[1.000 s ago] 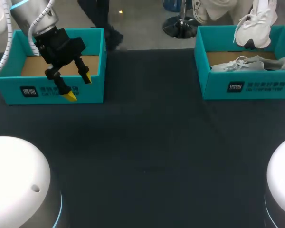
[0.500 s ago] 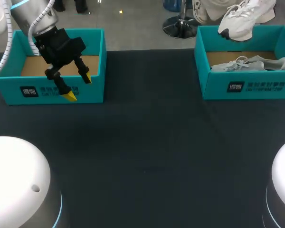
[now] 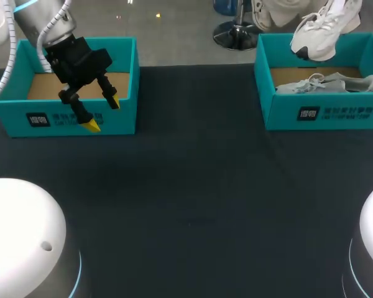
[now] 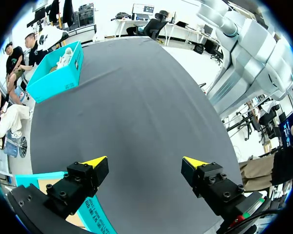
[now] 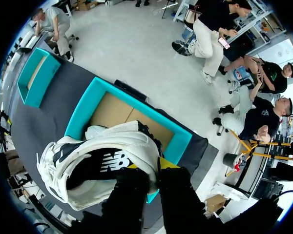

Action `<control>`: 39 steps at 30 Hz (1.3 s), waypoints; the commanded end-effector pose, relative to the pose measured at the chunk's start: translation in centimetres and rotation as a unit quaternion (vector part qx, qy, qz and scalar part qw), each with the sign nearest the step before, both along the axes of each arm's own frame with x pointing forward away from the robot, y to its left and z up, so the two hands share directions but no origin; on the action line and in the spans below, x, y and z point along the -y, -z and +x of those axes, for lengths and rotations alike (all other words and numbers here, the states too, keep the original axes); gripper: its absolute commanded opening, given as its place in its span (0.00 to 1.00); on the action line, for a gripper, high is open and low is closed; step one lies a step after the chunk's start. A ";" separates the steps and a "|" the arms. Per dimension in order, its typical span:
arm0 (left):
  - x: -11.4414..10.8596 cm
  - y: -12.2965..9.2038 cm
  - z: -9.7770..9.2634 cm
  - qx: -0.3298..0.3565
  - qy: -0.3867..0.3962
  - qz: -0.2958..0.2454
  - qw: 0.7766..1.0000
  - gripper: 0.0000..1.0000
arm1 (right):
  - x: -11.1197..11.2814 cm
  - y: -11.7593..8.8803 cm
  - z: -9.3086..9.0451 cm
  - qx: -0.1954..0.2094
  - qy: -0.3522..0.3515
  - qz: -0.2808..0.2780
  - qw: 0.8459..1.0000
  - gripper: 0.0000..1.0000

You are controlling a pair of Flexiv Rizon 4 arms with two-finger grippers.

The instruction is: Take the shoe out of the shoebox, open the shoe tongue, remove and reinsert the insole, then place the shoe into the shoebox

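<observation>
1. The left shoebox (image 3: 74, 118) stands at the far left of the tabletop (image 3: 193, 186), with its long side parallel to the near edge. Its brown floor is exposed.
2. My left end effector (image 3: 103, 114) hangs over the front wall of that box. Its fingers are spread wide with nothing between them. In the left wrist view this end effector (image 4: 144, 162) looks out along the dark cloth, with the box wall under one finger.
3. The middle of the tabletop, between the two boxes, is a broad open band of dark cloth running to the near edge.
4. The right shoebox (image 3: 323, 112) stands at the far right, aligned like the left one. A second shoe (image 3: 326, 84) lies inside it, its long axis along the box.
5. The white shoe (image 3: 320, 31) is in the air above the far wall of the right shoebox. Its long axis is tilted, with the toe low and to the left and the heel high and to the right.
6. In the right wrist view my right end effector (image 5: 154, 168) is clamped on the white shoe (image 5: 102, 165), with the teal box below it.
</observation>
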State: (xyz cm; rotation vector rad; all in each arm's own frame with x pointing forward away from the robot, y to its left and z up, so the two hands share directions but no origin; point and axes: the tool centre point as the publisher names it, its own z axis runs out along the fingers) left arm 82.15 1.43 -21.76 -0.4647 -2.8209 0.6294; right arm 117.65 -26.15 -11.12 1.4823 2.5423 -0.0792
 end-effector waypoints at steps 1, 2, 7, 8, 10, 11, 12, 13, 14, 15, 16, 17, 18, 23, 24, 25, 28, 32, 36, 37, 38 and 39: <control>0.0 0.0 0.0 0.000 0.000 0.001 1.000 1.00 | 0.3 0.0 -0.1 0.013 0.030 -0.002 0.999 0.00; 0.0 0.0 0.0 0.000 0.000 0.001 1.000 1.00 | 0.3 -0.2 -0.2 0.018 0.053 0.001 0.998 0.00; 0.0 0.0 0.0 0.000 0.000 0.001 1.000 1.00 | 0.3 -0.6 -0.6 0.043 0.156 -0.009 0.987 0.00; 0.0 0.0 0.0 0.000 0.000 0.001 1.000 1.00 | 0.3 -0.6 -0.7 0.051 0.169 -0.010 0.984 0.00; 0.0 0.0 0.0 0.000 0.000 0.001 1.000 1.00 | 0.2 -0.5 -0.9 0.051 0.199 -0.011 0.979 0.00; 0.0 0.0 0.0 0.000 0.000 0.001 1.000 1.00 | 0.2 -0.4 -1.1 0.059 0.212 -0.008 0.976 0.00; 0.0 0.0 0.0 0.000 0.000 0.001 1.000 1.00 | 0.1 -0.4 -1.3 0.066 0.223 -0.002 0.973 0.00; 0.0 0.0 0.0 0.000 0.000 0.001 1.000 1.00 | 0.1 -0.3 -1.5 0.067 0.235 -0.001 0.970 0.00; 0.0 0.0 0.0 0.000 0.000 0.001 1.000 1.00 | 0.1 -0.2 -1.7 0.069 0.243 0.003 0.967 0.00; 0.0 0.0 0.0 0.000 0.000 0.001 1.000 1.00 | 0.2 0.0 -1.9 0.076 0.255 0.012 0.964 0.00; 0.0 0.0 0.0 0.000 0.000 0.001 1.000 1.00 | 0.3 0.1 -2.1 0.080 0.264 0.020 0.961 0.00; 0.0 0.0 0.0 0.000 0.000 0.001 1.000 1.00 | 0.5 0.3 -2.3 0.082 0.275 0.025 0.958 0.00; 0.0 0.0 0.0 0.000 0.000 0.001 1.000 1.00 | 0.7 0.5 -2.6 0.087 0.284 0.032 0.954 0.00; 0.0 0.0 0.0 0.000 0.000 0.001 1.000 1.00 | 1.5 1.5 -3.3 0.088 0.312 0.043 0.945 0.00; 0.0 0.0 0.0 0.000 0.000 0.001 1.000 1.00 | 1.7 1.6 -3.4 0.089 0.313 0.043 0.945 0.00; 0.0 0.0 0.0 0.000 0.000 0.001 1.000 1.00 | 1.8 1.8 -3.5 0.088 0.315 0.043 0.944 0.00; 0.0 0.0 0.0 0.000 0.000 0.001 1.000 1.00 | 2.0 2.0 -3.5 0.085 0.324 0.040 0.941 0.00; 0.0 0.0 0.0 0.000 0.000 0.001 1.000 1.00 | 2.0 2.1 -3.5 0.083 0.334 0.033 0.938 0.00; 0.0 0.0 0.0 0.000 0.000 0.001 1.000 1.00 | 2.0 2.1 -3.5 0.083 0.334 0.033 0.938 0.00; 0.0 0.0 0.0 0.000 0.000 0.001 1.000 1.00 | 2.0 2.1 -3.5 0.083 0.334 0.033 0.938 0.00; 0.0 0.0 0.0 0.000 0.000 0.001 1.000 1.00 | 2.0 2.1 -3.5 0.083 0.334 0.033 0.938 0.00; 0.0 0.0 0.0 0.000 0.000 0.001 1.000 1.00 | 2.0 2.1 -3.5 0.083 0.334 0.033 0.938 0.00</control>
